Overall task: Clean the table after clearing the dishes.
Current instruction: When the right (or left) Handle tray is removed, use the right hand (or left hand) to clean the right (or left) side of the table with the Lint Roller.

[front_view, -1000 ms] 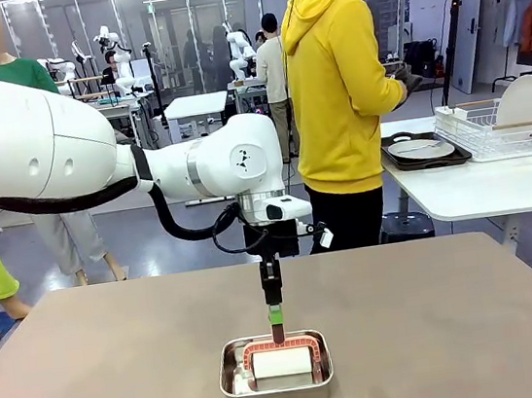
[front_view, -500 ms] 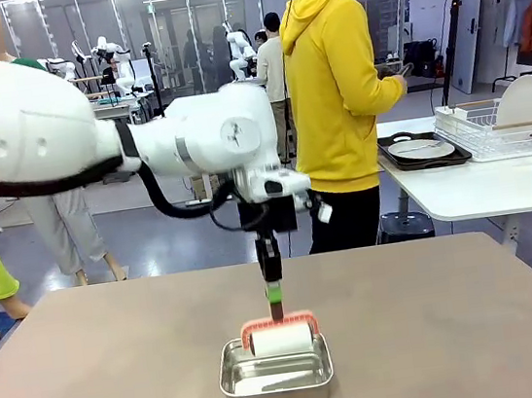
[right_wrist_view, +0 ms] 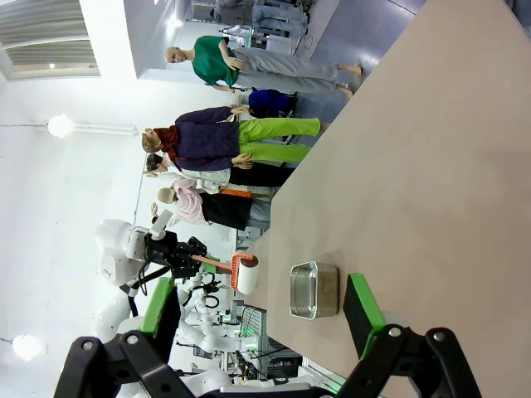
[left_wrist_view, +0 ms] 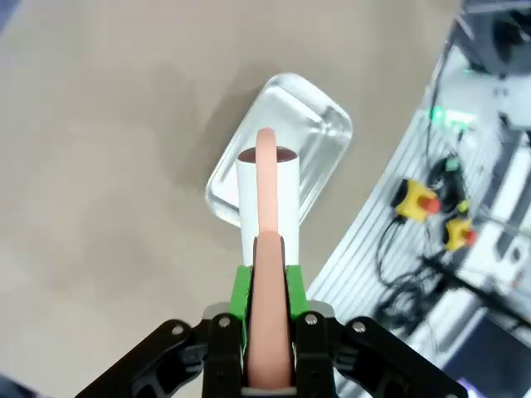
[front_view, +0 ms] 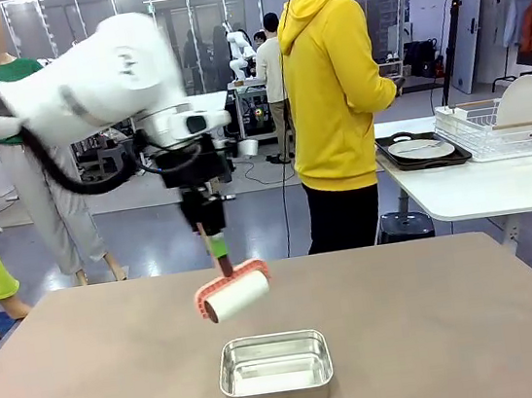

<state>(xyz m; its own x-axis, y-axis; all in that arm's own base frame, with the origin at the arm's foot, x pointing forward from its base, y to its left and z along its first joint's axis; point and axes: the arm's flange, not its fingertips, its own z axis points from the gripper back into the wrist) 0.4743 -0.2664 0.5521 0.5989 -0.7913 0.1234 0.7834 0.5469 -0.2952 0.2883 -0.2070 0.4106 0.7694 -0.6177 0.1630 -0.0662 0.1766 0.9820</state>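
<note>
L hand (front_view: 221, 262) is clamped tight on the pink handle of the roller (front_view: 234, 294). Roller hangs tilted in air over the surface (front_view: 479, 328), just beyond the pan (front_view: 275, 370). R hand (right_wrist_view: 259, 307) is wide open and holds nothing. Dishes (front_view: 423, 150) are off the surface, on the white side table (front_view: 480, 185) at right.

Risks, as we judge:
- Thin handle may twist in the grip once the roller presses down.
- Tilted roller may land on one end.
- A sweep may knock the pan.

Count: 1 roller, 1 pan, 1 tray (front_view: 399, 154), 2 plates (front_view: 520, 102) (1 on tray, 1 in rack (front_view: 493, 135)).
</note>
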